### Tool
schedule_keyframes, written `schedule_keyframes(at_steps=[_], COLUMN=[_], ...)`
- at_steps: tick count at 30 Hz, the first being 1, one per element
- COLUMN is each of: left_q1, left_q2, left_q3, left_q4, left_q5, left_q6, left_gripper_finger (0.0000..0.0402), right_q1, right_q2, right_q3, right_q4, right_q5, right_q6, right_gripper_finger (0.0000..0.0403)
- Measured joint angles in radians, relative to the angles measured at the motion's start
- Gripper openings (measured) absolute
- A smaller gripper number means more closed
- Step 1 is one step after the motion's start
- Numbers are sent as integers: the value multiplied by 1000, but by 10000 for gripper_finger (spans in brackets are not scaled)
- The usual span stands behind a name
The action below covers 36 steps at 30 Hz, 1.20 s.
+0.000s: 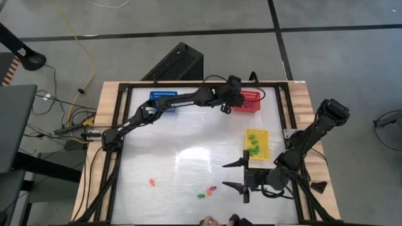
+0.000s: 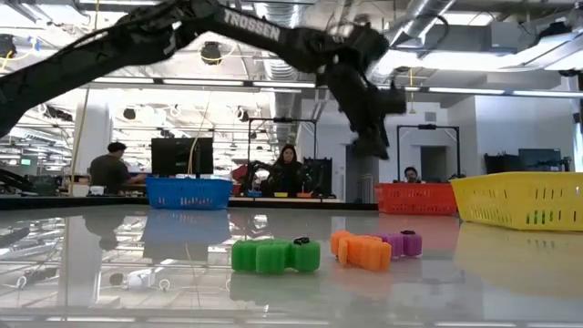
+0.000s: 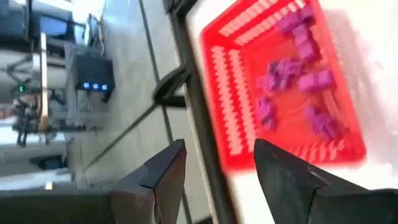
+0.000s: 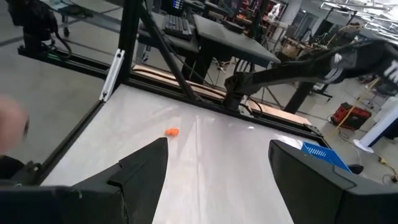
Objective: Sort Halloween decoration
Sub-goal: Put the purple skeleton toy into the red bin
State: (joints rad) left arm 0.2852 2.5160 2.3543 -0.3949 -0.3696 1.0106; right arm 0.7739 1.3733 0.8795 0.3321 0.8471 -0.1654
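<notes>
My left gripper (image 1: 227,108) hangs open and empty by the near left corner of the red basket (image 1: 248,100), which holds several purple trinkets (image 3: 297,81). My right gripper (image 1: 235,174) is open and empty, high over the table's near right part, pointing left. A green (image 2: 273,256), an orange (image 2: 363,251) and a purple trinket (image 2: 404,242) lie together near the front edge (image 1: 207,191). One orange trinket (image 1: 151,182) lies alone at the near left, also in the right wrist view (image 4: 171,131). The yellow basket (image 1: 257,144) holds green trinkets (image 1: 253,145).
A blue basket (image 1: 163,99) stands at the far left of the table. A person's hand (image 1: 217,221) shows at the table's front edge. People sit at desks in the room beyond the table (image 2: 287,171). The white table top (image 1: 176,144) is bare in the middle.
</notes>
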Motion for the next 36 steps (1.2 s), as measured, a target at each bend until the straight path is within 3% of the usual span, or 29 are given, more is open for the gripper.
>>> schedule_keyframes(at_steps=[5,8,13,17,21,23,25,30,34,36], left_q1=[5,19,59,99,123,116,100,-1,-168,-296], left_q2=[-98,-168,-265,-314,-471,-581,-697,-1042,-1316,-1442], left_q3=[0,0,0,-6,-181,-300,-457,-945,-1360,-1557], left_q4=[-225,-453,-907,-1191,-1146,-1152,-1103,-791,-406,-129], left_q5=[-151,-190,-81,104,400,471,487,487,487,471], left_q6=[-84,-184,-452,-657,-730,-706,-737,-861,-1079,-1171], left_gripper_finger=[180,180,181,181,181,181,181,181,181,181], right_q1=[31,48,51,22,-34,-64,-87,-117,-130,-143], right_q2=[-1,-1,-1,-1,14,27,42,81,158,206], right_q3=[0,0,0,0,0,0,0,0,0,0], right_q4=[3,5,7,-30,-98,-101,-90,-92,-52,-20], right_q5=[54,90,103,101,5,-95,-192,-350,-451,-493], right_q6=[-33,-52,-57,-23,86,127,166,260,331,360], right_gripper_finger=[311,311,311,311,311,311,311,311,311,311])
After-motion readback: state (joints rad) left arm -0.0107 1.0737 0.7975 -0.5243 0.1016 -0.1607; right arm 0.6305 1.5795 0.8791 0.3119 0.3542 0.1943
